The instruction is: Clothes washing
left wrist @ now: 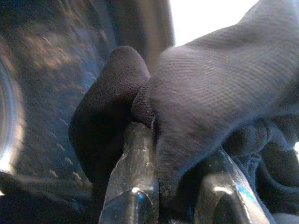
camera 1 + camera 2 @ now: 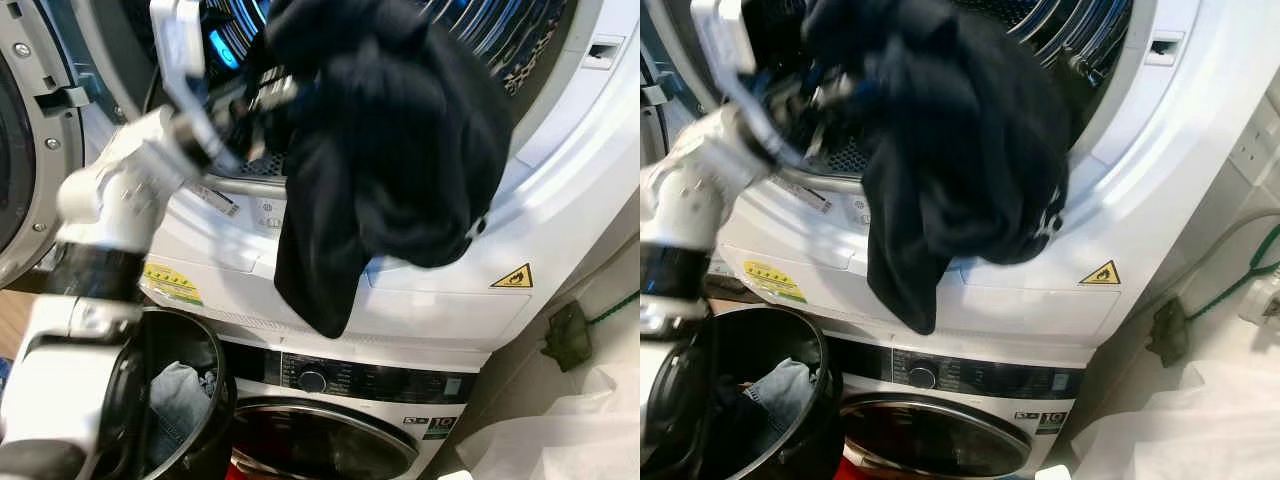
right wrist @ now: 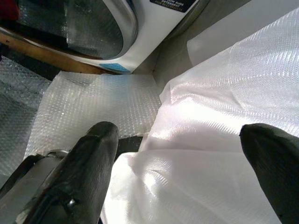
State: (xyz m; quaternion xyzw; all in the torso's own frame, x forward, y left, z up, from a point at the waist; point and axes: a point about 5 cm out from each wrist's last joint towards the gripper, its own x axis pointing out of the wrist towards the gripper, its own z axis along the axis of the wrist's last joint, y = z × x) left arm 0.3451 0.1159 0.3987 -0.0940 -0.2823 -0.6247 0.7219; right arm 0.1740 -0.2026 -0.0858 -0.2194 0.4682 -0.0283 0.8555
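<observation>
Midway through loading, by the look of it. Left tool (image 2: 240, 105) raised at the mouth of the upper drum (image 2: 480, 30), clamped on a dark garment (image 2: 390, 150), with a fold of the knit cloth pinched between the two black fingers (image 1: 133, 186) in the left wrist view. Bulk of the garment hanging beside and below the tool, draped over the drum's lower rim and down the white front panel (image 2: 440, 300), so not yet pushed inside. Upper machine's door (image 2: 25, 150) swung open just beside the left arm. Below the tool, a black laundry basket (image 2: 215, 400) with at least one more piece, a bluish denim-looking item (image 2: 175, 400), waiting in it. Under the upper unit, the lower washer's control dial (image 2: 312, 381) and closed round door (image 2: 320, 445). Right tool (image 3: 187, 168) spread wide and holding nothing, hanging low over white plastic sheeting (image 3: 224, 93) and bubble wrap (image 3: 88, 107) on the floor beside the lower machine. Left to do, most likely: carrying the garment past the rim, releasing, returning for the basket's remainder, closing the door, starting the cycle.
</observation>
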